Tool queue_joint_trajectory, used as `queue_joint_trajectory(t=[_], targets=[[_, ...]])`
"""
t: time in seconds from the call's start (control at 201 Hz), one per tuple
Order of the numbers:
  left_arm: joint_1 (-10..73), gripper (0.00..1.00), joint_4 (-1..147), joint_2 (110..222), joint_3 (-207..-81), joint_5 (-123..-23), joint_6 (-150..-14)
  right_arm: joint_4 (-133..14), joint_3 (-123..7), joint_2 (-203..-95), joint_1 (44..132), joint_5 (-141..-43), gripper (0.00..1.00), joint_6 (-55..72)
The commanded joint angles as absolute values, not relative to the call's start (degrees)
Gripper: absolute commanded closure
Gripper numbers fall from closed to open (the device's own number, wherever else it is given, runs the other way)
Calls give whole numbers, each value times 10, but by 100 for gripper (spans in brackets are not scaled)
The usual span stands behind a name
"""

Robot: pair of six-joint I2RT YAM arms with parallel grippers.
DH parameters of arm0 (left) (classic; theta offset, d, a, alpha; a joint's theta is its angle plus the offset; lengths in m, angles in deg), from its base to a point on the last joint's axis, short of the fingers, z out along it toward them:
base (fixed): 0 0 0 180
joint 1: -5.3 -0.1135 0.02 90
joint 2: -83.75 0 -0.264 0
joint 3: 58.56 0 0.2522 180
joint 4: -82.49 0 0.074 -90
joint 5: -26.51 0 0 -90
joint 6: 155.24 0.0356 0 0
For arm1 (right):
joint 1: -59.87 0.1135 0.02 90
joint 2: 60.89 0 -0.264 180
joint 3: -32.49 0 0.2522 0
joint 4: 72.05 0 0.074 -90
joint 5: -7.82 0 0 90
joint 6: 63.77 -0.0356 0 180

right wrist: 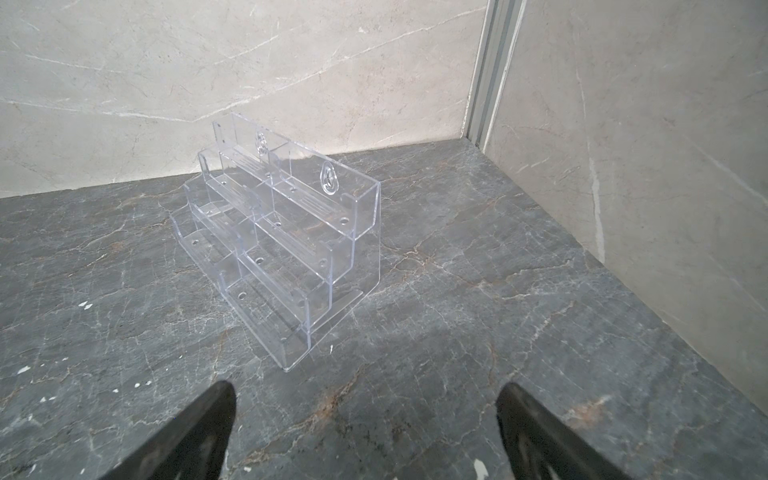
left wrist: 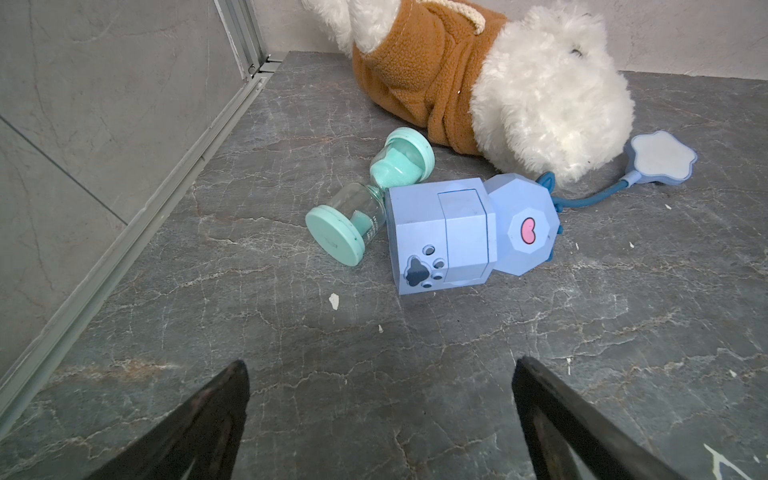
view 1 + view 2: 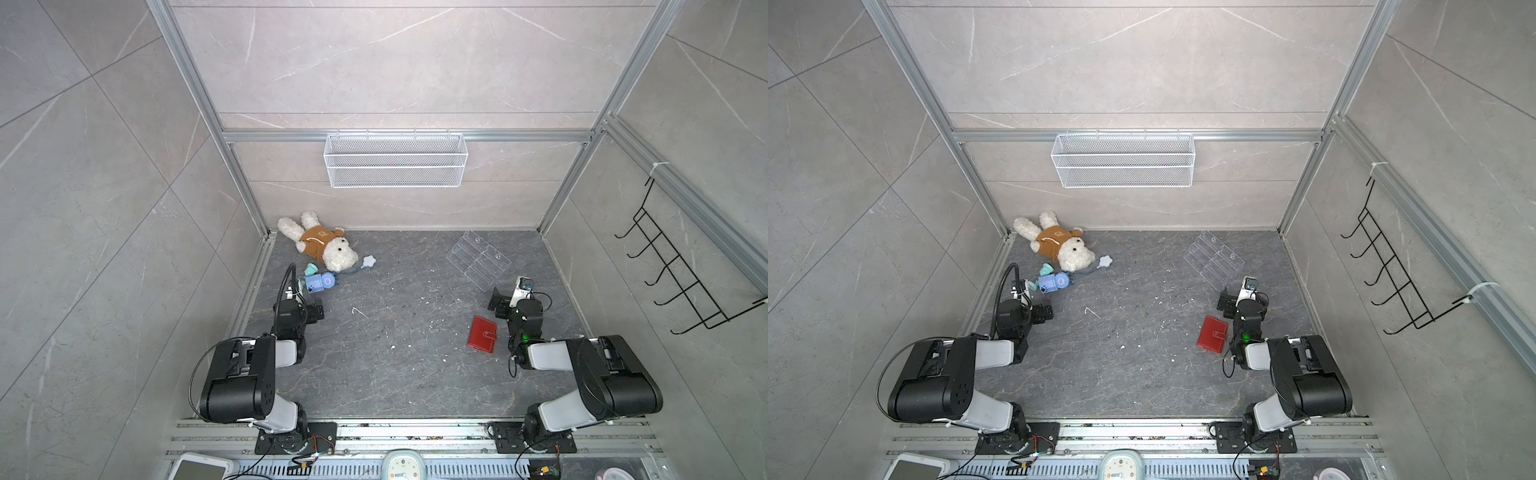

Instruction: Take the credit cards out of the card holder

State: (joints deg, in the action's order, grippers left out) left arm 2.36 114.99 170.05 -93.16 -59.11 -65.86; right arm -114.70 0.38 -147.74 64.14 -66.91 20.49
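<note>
The card holder, a red booklet wallet, lies shut on the dark floor at the right with its strap tab snapped. No credit cards show; they are hidden. My right gripper hangs just behind and to the right of the wallet, open and empty. In the right wrist view its fingers stand wide apart over bare floor, so the right gripper holds nothing. My left gripper is far off at the left, open, with only floor between its jaws.
A clear acrylic tiered stand sits behind the right gripper. Ahead of the left gripper lie a blue toy box, a teal hourglass and a plush dog. A wire basket hangs on the back wall, a hook rack on the right wall.
</note>
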Motion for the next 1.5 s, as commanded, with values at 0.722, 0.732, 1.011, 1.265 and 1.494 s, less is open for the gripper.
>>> queue_joint_trajectory(t=[0.722, 0.732, 1.011, 1.265, 1.494], targets=[[22, 3, 1167, 1690, -933, -592, -662, -1141, 7, -1466, 645, -649, 0, 214], [23, 4, 1164, 1687, -934, -592, -662, -1131, 7, -1457, 646, -651, 0, 215], [101, 5, 778, 1445, -1092, -533, -773, -571, -208, -1263, 714, -586, 0, 142], [106, 5, 508, 1336, -1257, -816, -971, -219, -378, -1249, 714, -804, 1, -7], [106, 3, 374, 1251, -1232, -962, -983, -160, -316, -1148, 714, -914, 3, -71]])
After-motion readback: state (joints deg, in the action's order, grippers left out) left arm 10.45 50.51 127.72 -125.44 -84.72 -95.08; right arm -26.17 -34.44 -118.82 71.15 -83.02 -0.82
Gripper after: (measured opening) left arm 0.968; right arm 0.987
